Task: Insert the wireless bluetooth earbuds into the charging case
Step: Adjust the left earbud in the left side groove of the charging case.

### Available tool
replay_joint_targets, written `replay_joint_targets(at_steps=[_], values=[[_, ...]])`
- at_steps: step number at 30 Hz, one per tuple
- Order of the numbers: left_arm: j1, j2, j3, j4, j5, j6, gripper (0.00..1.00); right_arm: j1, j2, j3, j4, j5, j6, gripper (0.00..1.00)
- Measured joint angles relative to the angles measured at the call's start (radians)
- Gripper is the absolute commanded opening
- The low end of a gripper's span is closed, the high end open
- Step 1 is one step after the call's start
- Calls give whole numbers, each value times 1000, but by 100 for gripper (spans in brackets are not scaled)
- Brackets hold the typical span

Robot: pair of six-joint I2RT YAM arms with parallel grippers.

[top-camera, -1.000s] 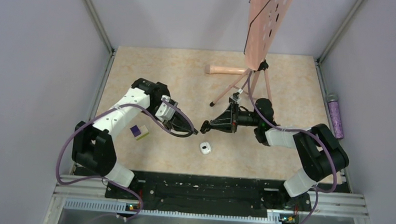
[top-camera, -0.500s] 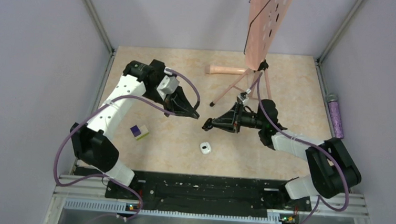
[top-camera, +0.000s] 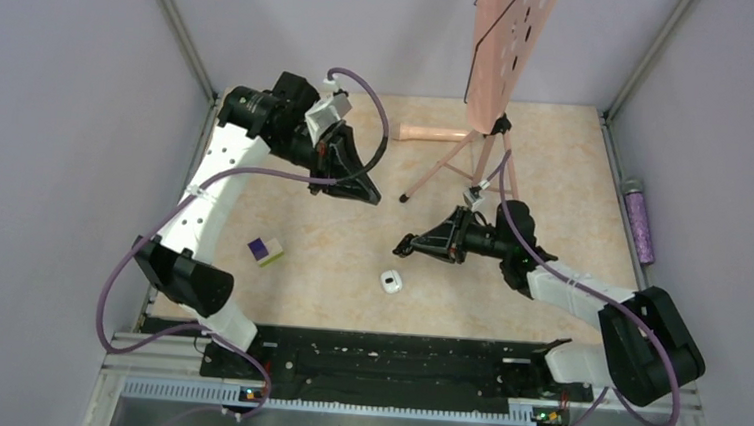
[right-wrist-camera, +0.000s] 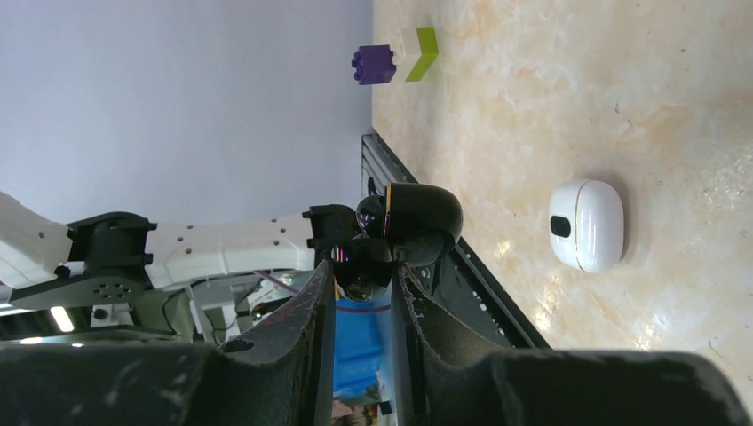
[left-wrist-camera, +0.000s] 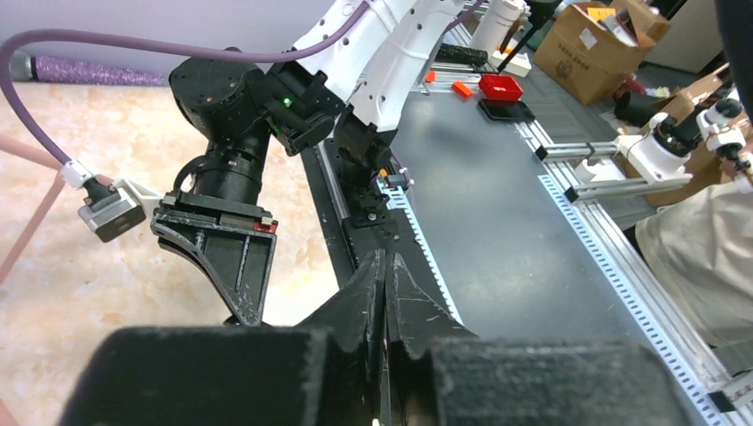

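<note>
A glossy black earbud [right-wrist-camera: 404, 226] is pinched at the tips of my right gripper [right-wrist-camera: 362, 269], which is shut on it. In the top view that gripper [top-camera: 403, 246] hangs just above and behind the white charging case [top-camera: 391, 281]. The case [right-wrist-camera: 586, 224] lies on the beige table with a small dark spot on it. My left gripper [top-camera: 373, 198] is raised over the table's back left, its jaws pressed together with nothing between them [left-wrist-camera: 385, 259]. A second earbud is not visible.
A purple-and-yellow block [top-camera: 267, 251] lies left of the case. A pink board on a tripod stand [top-camera: 505, 52] rises at the back, with a pink cylinder [top-camera: 431, 134] beside its feet. A purple bottle [top-camera: 639, 219] lies past the right edge.
My left arm has lifted and swung away toward the back left, still shut. My right gripper has shifted slightly right and nearer, keeping hold of the earbud.
</note>
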Motion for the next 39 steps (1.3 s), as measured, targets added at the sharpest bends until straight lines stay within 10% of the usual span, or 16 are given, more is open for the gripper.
replay_joint_targets(at_steps=[1,2,12,18,24,35,39], values=[[-2,-8,1,-1,0,0,88,0,-13,0,-16,4,-10,0],[-7,-21,2,0,-2,-6,98,0,-26,0,-32,8,-21,0],[-60,-108,84,223,-51,-313,99,0,-116,5,-146,25,-79,0],[-66,-280,-223,779,-700,-952,99,0,-154,27,-202,33,-108,0],[-50,-317,-306,979,-1089,-1276,99,0,-175,31,-245,45,-130,0],[24,-598,-899,1410,-1211,-1920,88,0,-175,31,-238,53,-135,0],[25,-563,-921,1312,-1228,-2038,81,0,-174,31,-232,51,-135,0]])
